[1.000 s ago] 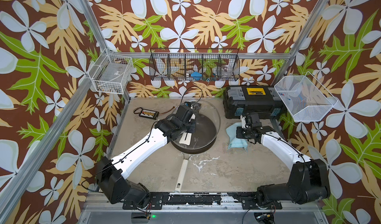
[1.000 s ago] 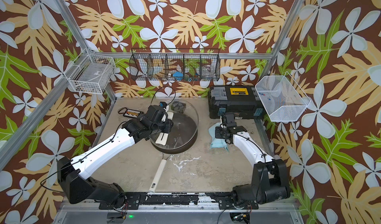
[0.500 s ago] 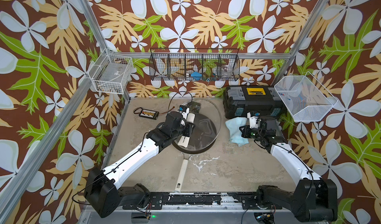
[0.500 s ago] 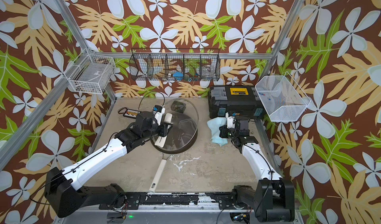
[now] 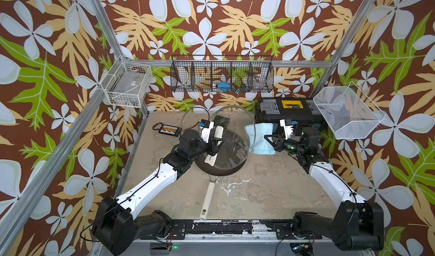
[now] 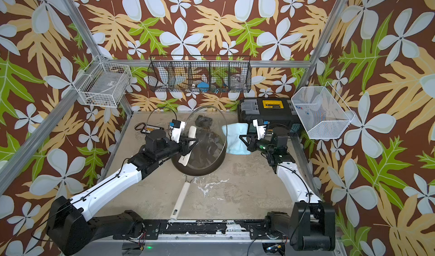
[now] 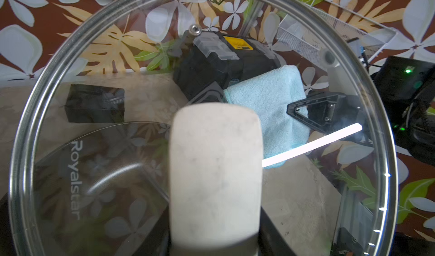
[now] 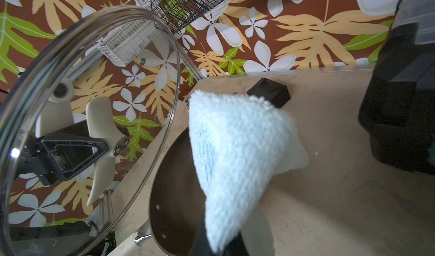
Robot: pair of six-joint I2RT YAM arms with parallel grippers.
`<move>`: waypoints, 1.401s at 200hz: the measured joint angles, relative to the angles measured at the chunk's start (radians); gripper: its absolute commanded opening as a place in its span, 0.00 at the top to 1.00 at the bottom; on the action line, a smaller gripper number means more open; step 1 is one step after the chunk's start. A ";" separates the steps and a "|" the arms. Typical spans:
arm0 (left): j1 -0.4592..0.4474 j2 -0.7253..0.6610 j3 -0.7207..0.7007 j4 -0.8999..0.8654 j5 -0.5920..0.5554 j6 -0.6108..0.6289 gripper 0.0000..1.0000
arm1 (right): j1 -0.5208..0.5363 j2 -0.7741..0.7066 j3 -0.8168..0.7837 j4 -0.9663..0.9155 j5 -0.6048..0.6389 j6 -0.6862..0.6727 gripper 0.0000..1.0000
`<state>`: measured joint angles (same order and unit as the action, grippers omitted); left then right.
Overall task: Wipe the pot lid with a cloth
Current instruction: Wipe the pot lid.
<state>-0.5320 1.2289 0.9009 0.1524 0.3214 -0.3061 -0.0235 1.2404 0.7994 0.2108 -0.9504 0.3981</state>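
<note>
Tilted pot lid [image 5: 235,134] over frying pan [image 5: 219,170], cloth [image 5: 260,135] held up beside it
"Royalstar" reads on the glass, left wrist view only. Left gripper [image 5: 216,143] clamped on the cream handle [image 7: 215,172], arm stretched forward; right wrist view shows those jaws through the glass. Right gripper [image 5: 270,141] pinches the cloth near the rim, elbow bent

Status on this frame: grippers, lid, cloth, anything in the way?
Left gripper shut on pot lid handle, lid tilted up above frying pan. Right gripper shut on cloth, close beside lid rim. Nothing between.
</note>
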 measured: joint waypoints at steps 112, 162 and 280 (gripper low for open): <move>0.037 0.018 -0.096 0.393 0.220 -0.113 1.00 | 0.115 0.090 0.016 0.603 -0.230 0.396 1.00; 0.052 0.026 -0.105 0.473 0.237 -0.163 1.00 | 0.122 0.220 -0.003 1.143 -0.261 0.796 1.00; 0.053 0.029 -0.110 0.500 0.260 -0.167 1.00 | 0.239 0.330 0.139 1.392 -0.276 1.120 1.00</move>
<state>-0.4789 1.2583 0.7910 0.6529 0.5812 -0.4728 0.2153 1.5703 0.9386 1.6032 -1.2266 1.5181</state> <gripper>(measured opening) 0.440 0.067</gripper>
